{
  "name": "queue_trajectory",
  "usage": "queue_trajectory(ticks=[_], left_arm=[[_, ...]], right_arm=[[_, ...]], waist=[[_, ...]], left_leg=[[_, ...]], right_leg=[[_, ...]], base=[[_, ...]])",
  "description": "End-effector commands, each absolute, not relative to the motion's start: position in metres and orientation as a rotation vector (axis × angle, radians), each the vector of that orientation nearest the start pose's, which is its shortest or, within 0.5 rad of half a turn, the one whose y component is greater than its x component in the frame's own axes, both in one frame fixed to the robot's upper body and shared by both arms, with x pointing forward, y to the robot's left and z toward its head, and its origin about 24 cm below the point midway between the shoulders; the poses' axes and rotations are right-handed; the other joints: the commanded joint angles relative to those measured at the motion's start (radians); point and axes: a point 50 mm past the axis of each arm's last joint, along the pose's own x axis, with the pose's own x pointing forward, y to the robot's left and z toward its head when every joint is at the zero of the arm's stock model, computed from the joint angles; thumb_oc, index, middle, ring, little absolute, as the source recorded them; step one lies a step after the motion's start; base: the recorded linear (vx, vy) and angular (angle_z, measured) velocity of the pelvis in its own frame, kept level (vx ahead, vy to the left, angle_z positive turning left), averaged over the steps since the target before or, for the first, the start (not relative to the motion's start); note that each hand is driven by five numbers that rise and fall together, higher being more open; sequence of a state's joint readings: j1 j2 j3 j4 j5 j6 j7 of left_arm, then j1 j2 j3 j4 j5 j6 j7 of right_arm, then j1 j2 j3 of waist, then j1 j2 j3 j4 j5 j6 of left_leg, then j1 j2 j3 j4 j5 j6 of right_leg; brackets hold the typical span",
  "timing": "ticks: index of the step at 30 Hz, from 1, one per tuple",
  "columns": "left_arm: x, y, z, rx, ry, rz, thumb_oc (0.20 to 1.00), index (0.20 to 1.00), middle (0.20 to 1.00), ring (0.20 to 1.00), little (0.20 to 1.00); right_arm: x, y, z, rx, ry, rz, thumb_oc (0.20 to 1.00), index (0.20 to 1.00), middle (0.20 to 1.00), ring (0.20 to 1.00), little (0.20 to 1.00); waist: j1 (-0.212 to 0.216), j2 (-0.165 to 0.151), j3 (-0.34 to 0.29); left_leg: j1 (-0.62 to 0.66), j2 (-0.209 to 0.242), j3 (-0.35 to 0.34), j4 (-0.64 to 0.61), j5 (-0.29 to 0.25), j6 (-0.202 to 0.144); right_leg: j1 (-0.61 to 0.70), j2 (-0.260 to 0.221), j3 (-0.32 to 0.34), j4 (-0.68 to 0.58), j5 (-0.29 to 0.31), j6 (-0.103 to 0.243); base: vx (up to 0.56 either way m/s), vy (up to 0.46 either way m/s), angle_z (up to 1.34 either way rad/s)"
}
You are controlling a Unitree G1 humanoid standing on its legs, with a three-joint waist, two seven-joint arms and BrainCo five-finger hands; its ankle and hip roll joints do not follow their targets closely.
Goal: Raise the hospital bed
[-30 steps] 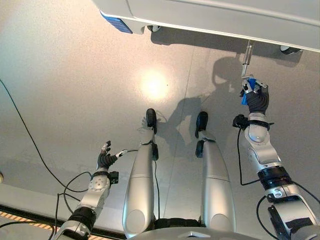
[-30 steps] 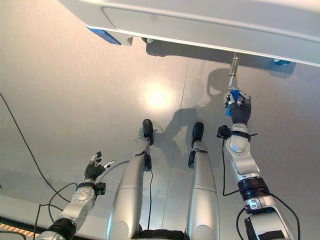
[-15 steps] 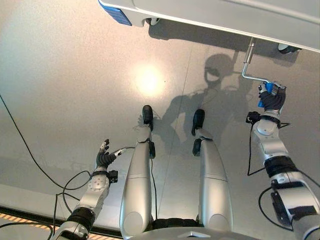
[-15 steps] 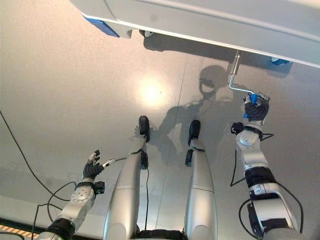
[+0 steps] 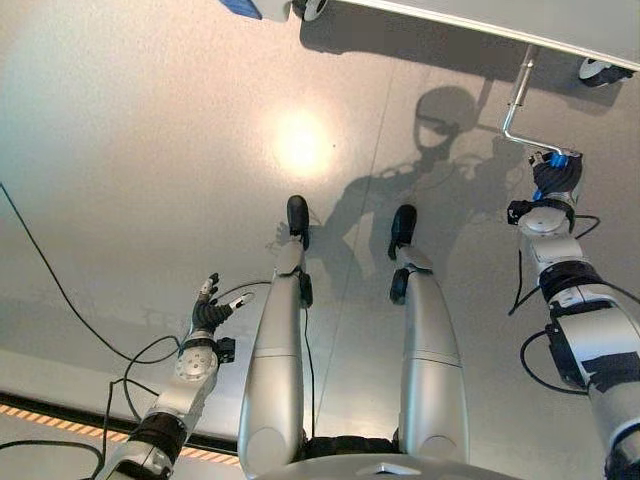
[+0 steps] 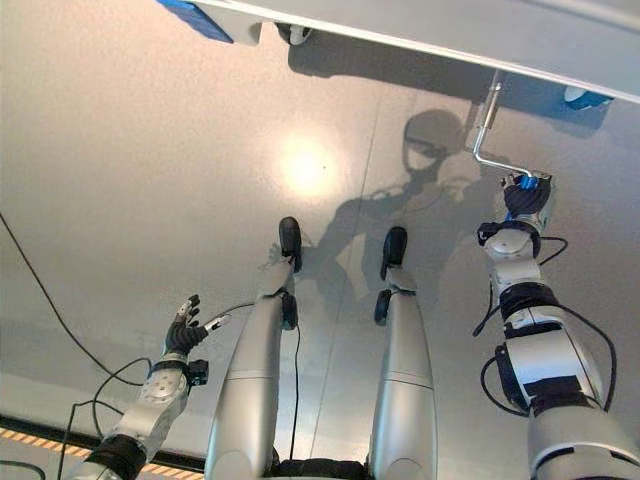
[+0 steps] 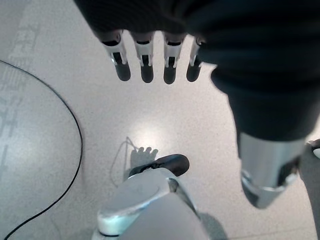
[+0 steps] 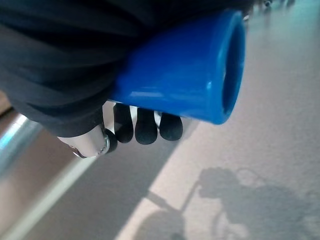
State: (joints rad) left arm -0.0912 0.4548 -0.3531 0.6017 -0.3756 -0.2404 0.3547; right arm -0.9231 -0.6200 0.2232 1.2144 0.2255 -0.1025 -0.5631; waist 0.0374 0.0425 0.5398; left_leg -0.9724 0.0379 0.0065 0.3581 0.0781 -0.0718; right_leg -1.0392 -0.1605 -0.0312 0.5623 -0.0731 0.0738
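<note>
Left eye view | right hand (image 5: pixel 556 178) curled round blue crank grip (image 8: pixel 187 75), carried further toward 2 o'clock under hospital bed (image 6: pixel 420 25) | left hand (image 5: pixel 208 315) spread, unmoved at 7 o'clock.

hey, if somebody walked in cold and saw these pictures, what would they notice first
Probably the right robot hand, far out on the robot's right, curled round the blue grip of a bent metal crank that runs up under the pale hospital bed along the top edge. Next, the left robot hand, low on the robot's left, hangs open above the grey floor, holding nothing.
</note>
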Motion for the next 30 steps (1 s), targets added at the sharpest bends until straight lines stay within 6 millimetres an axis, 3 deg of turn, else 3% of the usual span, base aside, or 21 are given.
queue_trajectory(ticks=[1,13,18,22,30], left_arm=[[0.218,0.231,-0.052,0.200,0.352,0.243,1.000,1.000,1.000,1.000,1.000],[0.227,0.218,-0.048,0.194,0.333,0.199,1.000,1.000,1.000,1.000,1.000],[0.230,0.217,-0.046,0.203,0.327,0.184,1.000,1.000,1.000,1.000,1.000],[0.233,0.215,-0.044,0.200,0.318,0.175,1.000,1.000,1.000,1.000,1.000],[0.239,0.211,-0.038,0.202,0.288,0.156,1.000,1.000,1.000,1.000,1.000]], right_arm=[[0.336,-0.376,0.141,-0.597,0.141,-0.910,0.200,0.200,0.200,0.200,0.200],[0.350,-0.357,0.135,-0.595,0.195,-0.830,0.200,0.200,0.200,0.200,0.200],[0.361,-0.338,0.131,-0.590,0.196,-0.758,0.200,0.200,0.200,0.200,0.200],[0.375,-0.318,0.139,-0.600,0.178,-0.692,0.200,0.200,0.200,0.200,0.200],[0.387,-0.305,0.160,-0.629,0.129,-0.642,0.200,0.200,0.200,0.200,0.200]], waist=[[0.000,0.083,-0.020],[0.034,0.119,-0.020],[0.048,0.133,-0.020],[0.066,0.147,-0.020],[0.095,0.171,-0.020]], left_leg=[[-0.017,0.001,-0.017,0.089,-0.052,-0.005],[-0.089,-0.008,-0.038,0.129,-0.049,-0.006],[-0.117,-0.016,-0.043,0.140,-0.048,-0.006],[-0.142,-0.027,-0.052,0.154,-0.047,-0.005],[-0.178,-0.046,-0.066,0.180,-0.053,-0.008]], right_leg=[[0.003,0.026,0.005,0.004,0.041,0.043],[-0.066,0.015,-0.014,0.067,0.021,0.036],[-0.090,0.005,-0.022,0.091,0.017,0.036],[-0.110,-0.007,-0.028,0.114,0.011,0.036],[-0.135,-0.027,-0.037,0.155,-0.009,0.038]], base=[[0.00,0.000,0.00],[0.00,-0.018,0.05],[0.00,0.002,0.08],[0.01,0.009,0.08],[0.02,0.010,0.08]])
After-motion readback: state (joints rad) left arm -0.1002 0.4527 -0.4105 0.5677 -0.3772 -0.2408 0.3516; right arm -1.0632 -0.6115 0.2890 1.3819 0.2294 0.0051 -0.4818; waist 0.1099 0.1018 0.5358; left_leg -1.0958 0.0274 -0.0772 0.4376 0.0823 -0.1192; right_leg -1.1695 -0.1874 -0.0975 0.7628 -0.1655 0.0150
